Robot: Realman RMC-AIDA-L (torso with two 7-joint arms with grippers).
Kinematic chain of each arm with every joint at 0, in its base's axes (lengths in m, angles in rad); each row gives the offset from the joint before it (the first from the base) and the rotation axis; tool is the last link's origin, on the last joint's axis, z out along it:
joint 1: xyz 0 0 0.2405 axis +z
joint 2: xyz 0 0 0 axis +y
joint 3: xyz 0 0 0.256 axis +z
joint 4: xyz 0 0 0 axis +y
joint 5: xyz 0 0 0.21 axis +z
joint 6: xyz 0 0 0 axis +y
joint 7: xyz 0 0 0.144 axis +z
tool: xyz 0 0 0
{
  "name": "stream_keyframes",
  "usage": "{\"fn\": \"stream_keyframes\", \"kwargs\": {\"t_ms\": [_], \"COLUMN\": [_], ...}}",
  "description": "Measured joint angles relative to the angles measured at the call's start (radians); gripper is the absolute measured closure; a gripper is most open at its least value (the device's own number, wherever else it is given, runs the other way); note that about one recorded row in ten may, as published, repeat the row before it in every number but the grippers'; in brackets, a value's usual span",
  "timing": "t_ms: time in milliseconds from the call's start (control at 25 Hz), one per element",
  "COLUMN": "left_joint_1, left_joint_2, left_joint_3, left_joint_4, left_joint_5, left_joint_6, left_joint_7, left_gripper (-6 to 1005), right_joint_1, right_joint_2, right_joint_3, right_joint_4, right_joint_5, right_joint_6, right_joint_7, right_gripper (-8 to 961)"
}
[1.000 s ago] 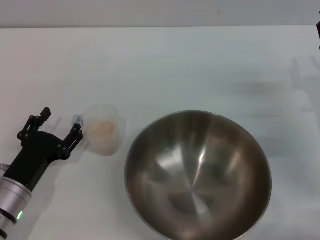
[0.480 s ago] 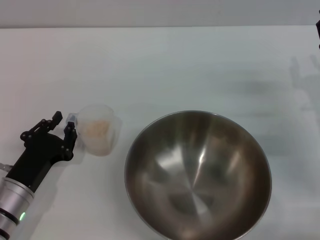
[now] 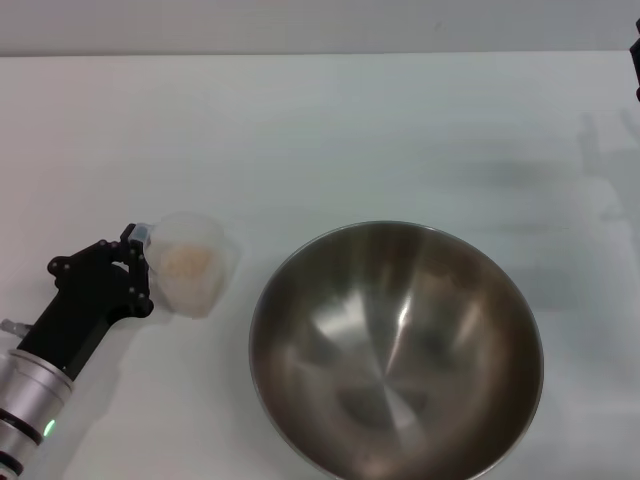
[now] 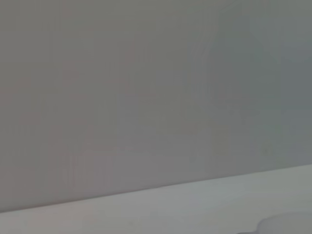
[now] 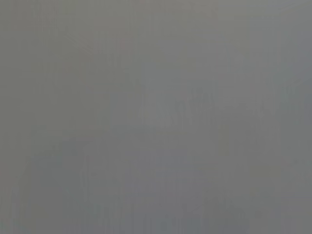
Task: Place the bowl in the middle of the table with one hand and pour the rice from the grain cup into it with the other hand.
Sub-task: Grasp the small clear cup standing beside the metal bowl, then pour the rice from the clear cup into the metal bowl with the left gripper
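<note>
The bowl (image 3: 395, 350) is a wide shiny steel one standing on the white table (image 3: 330, 130), right of centre near the front edge, and it holds nothing. The grain cup (image 3: 192, 265), small and translucent, sits left of the bowl with pale rice (image 3: 185, 262) inside. My left gripper (image 3: 137, 262) comes in from the lower left and is shut on the cup's side handle. The cup looks slightly tipped. My right gripper (image 3: 636, 60) shows only as a dark sliver at the far right edge.
The table's far edge (image 3: 320, 53) meets a grey wall at the back. A gap of bare table separates the cup and the bowl's rim (image 3: 262, 300). The wrist views show only grey wall, a strip of tabletop (image 4: 195, 209) and a bit of the cup's rim.
My left gripper's fingers, wide open a second ago, have closed on the cup's handle. The cup has shifted slightly left and tipped. The bowl has not moved.
</note>
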Motion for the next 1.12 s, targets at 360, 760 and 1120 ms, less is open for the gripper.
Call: {"fn": "stream_keyframes", "kwargs": {"t_ms": [360, 760, 1120], "left_joint_1": [-0.022, -0.102, -0.139], "left_joint_2": [-0.002, -0.002, -0.002], "left_joint_3": [-0.014, 0.070, 0.070], "left_joint_4": [-0.055, -0.064, -0.061], "left_joint_5": [-0.004, 0.048, 0.258], "left_joint_6": [0.170, 0.396, 0.407], "left_joint_7": [0.268, 0.862, 1.382], "left_gripper": [970, 967, 955], "right_joint_1": [0.004, 0.031, 0.053], "right_joint_2": [-0.002, -0.003, -0.003], "right_joint_3": [0.003, 0.017, 0.017], "right_joint_4": [0.003, 0.027, 0.027], "right_joint_5": [0.001, 0.002, 0.001], "right_joint_6": [0.000, 0.002, 0.021], "right_joint_7": [-0.001, -0.002, -0.005], "right_gripper": [451, 451, 451]}}
